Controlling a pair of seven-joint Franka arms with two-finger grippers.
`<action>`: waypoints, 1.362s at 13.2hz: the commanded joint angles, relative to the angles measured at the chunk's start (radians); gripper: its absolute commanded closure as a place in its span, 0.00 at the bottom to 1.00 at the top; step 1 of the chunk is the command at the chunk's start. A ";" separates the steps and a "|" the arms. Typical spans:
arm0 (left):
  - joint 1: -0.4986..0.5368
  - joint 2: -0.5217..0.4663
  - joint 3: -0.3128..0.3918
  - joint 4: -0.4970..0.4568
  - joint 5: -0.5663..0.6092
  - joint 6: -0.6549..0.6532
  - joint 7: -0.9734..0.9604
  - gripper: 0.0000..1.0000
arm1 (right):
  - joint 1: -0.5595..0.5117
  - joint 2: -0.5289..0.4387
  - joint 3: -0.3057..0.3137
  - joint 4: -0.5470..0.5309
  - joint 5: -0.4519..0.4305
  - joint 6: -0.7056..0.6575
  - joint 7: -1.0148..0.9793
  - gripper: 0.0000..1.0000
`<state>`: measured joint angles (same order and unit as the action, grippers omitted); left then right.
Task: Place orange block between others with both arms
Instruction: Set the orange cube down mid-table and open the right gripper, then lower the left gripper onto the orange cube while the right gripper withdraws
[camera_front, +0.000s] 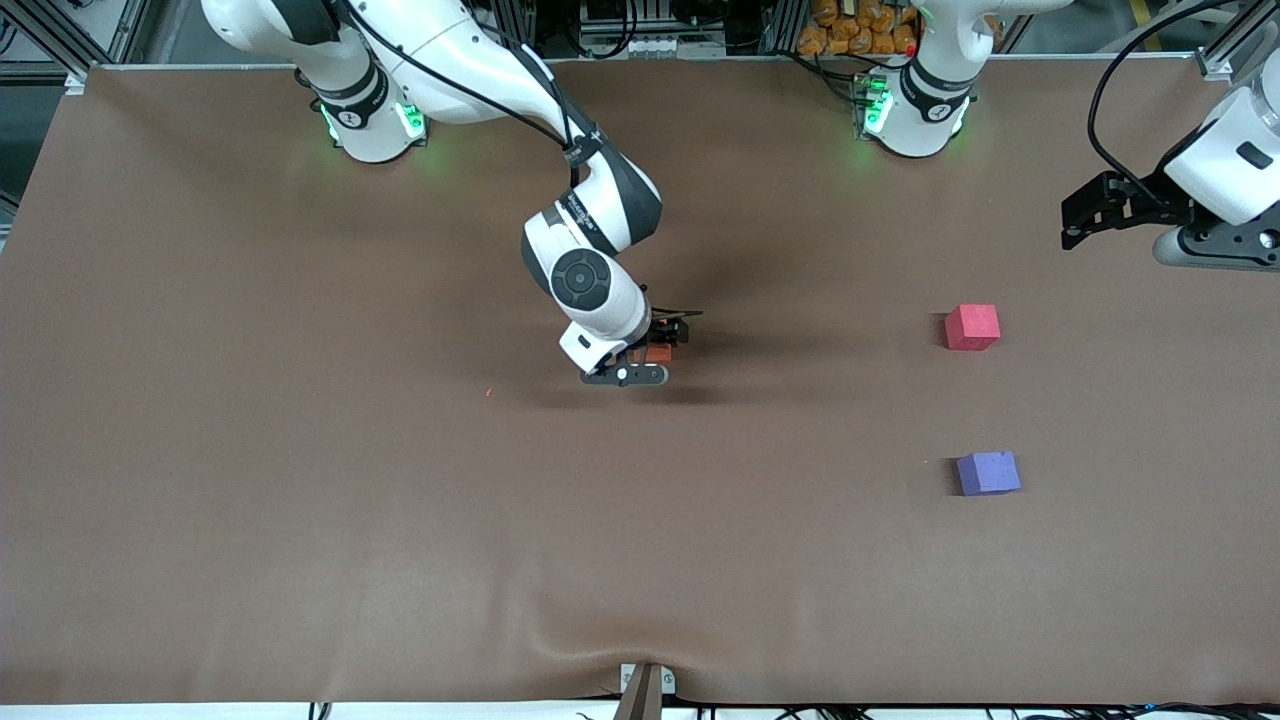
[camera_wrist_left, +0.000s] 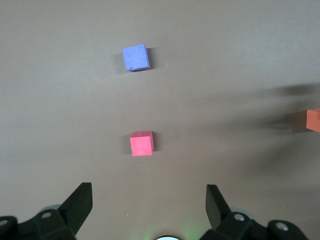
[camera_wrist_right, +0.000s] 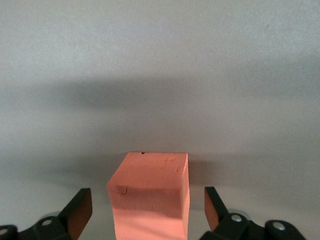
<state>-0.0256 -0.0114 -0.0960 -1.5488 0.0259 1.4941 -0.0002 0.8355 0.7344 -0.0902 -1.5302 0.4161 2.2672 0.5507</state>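
The orange block (camera_front: 659, 353) (camera_wrist_right: 150, 197) rests on the brown table mid-way along it, with a gap to each finger of my open right gripper (camera_front: 648, 352) (camera_wrist_right: 148, 207) on either side. Toward the left arm's end lie the others: a pinkish-red cube (camera_front: 972, 327) (camera_wrist_left: 141, 144) and, nearer the front camera, a purple-blue cube (camera_front: 988, 473) (camera_wrist_left: 135, 57). My left gripper (camera_front: 1072, 225) (camera_wrist_left: 148, 200) hangs open and empty over the table's left-arm end, apart from both cubes. The left wrist view catches the orange block (camera_wrist_left: 313, 120) at its edge.
A brown cloth (camera_front: 300, 500) covers the whole table, with a ripple at its front edge by a metal bracket (camera_front: 645, 688). A tiny red speck (camera_front: 488, 393) lies toward the right arm's end. The two cubes stand about three cube-widths apart.
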 joint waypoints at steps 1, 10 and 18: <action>-0.003 0.007 -0.005 0.003 -0.014 0.015 -0.009 0.00 | -0.016 -0.027 -0.002 0.001 0.015 -0.005 -0.011 0.00; -0.181 0.227 -0.099 0.007 -0.072 0.230 -0.258 0.00 | -0.390 -0.495 0.061 0.073 -0.157 -0.673 -0.070 0.00; -0.546 0.517 -0.097 -0.004 0.040 0.524 -0.628 0.00 | -0.826 -0.679 0.172 0.119 -0.379 -0.945 -0.458 0.00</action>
<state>-0.5218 0.4567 -0.2013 -1.5644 0.0367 1.9633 -0.5602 0.0699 0.0717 0.0741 -1.4171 0.0646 1.3415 0.1937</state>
